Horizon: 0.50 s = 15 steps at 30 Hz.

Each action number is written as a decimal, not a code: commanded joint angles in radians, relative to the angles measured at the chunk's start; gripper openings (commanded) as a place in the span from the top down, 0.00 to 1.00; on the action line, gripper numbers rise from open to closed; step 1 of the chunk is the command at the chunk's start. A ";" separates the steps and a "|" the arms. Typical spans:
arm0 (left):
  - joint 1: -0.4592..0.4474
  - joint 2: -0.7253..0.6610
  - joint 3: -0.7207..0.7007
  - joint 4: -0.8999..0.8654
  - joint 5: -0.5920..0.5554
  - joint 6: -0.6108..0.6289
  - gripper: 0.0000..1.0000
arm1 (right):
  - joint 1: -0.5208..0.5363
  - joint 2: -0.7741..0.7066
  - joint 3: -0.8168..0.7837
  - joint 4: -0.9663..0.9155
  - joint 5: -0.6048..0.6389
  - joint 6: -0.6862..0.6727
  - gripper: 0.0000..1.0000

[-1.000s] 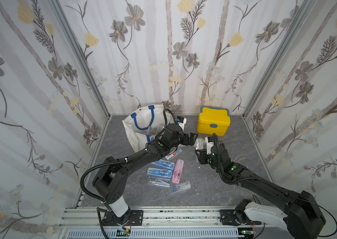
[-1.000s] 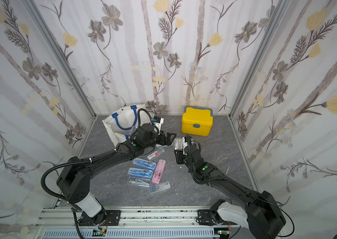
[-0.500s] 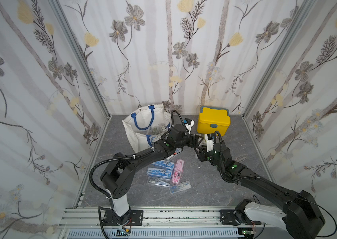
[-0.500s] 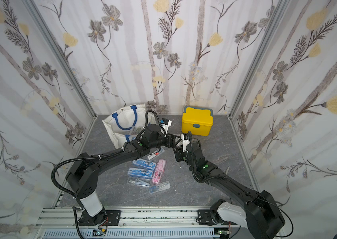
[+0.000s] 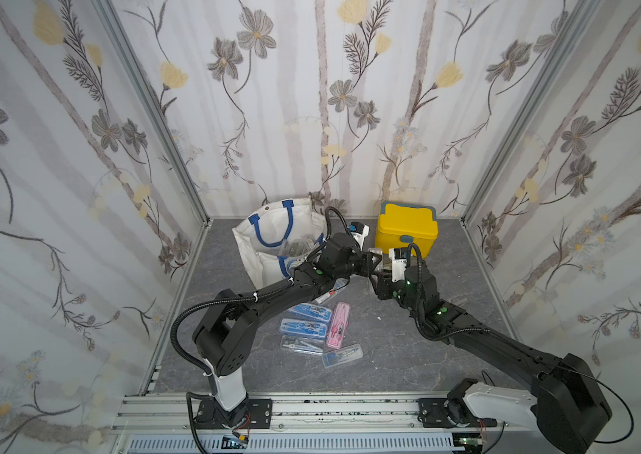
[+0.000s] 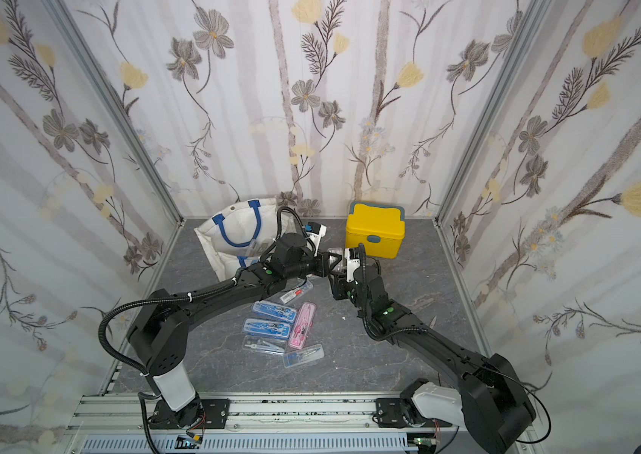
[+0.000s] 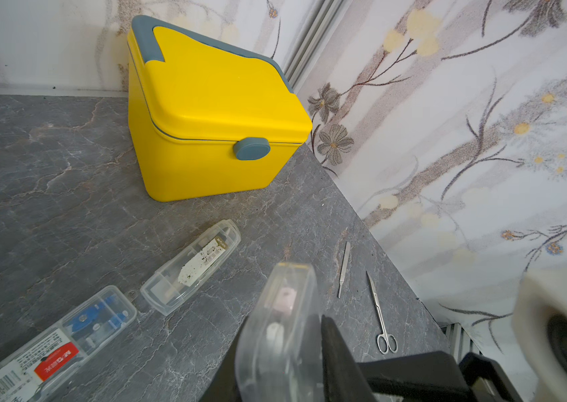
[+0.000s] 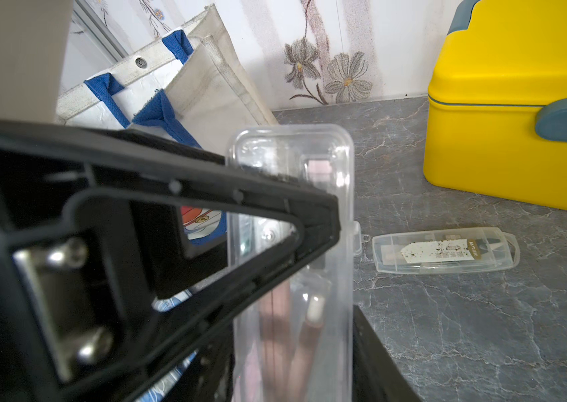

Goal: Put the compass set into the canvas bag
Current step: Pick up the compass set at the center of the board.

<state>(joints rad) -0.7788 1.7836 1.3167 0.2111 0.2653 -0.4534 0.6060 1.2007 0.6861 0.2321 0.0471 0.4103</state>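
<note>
A clear compass set [image 7: 284, 313] with pink parts inside is held up between my two grippers, above the table near the yellow box; it shows small in both top views [image 5: 376, 251] [image 6: 335, 252]. My left gripper [image 7: 285, 365] is shut on the case's sides. My right gripper [image 8: 292, 365] is shut on the lower end of the same case [image 8: 292, 167], with the left arm's black finger [image 8: 240, 215] crossing in front of it. The canvas bag [image 5: 271, 236] [image 8: 205, 87], white with blue handles, stands open at the back left, behind the left arm.
Several more compass sets [image 5: 305, 326] lie in a cluster at mid-table, one of them pink [image 5: 337, 324]. Another clear case [image 7: 191, 264] lies in front of the yellow lidded box [image 5: 405, 232]. Small scissors [image 7: 383, 323] and a thin metal tool [image 7: 344, 268] lie near the right wall.
My left gripper swung right from beside the bag to the right gripper and closed from wide open onto the case. The right gripper lifted the case slightly toward the back.
</note>
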 commanded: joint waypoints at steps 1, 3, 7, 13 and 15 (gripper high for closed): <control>0.000 0.003 0.009 0.016 0.005 -0.013 0.79 | -0.003 0.005 0.014 0.072 -0.006 -0.008 0.66; 0.001 0.004 0.009 0.017 0.009 -0.017 0.85 | -0.004 0.010 0.018 0.074 -0.007 -0.007 0.66; 0.003 0.004 0.007 0.034 0.012 -0.025 0.87 | -0.006 0.018 0.025 0.079 -0.012 -0.009 0.65; 0.005 0.007 0.009 0.044 0.020 -0.022 0.87 | -0.009 0.017 0.030 0.086 -0.019 -0.010 0.51; 0.006 0.005 0.009 0.043 0.013 -0.019 0.87 | -0.008 0.016 0.033 0.083 -0.020 -0.013 0.37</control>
<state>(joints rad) -0.7738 1.7866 1.3182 0.2348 0.2775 -0.4709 0.5961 1.2194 0.7036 0.2436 0.0292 0.4103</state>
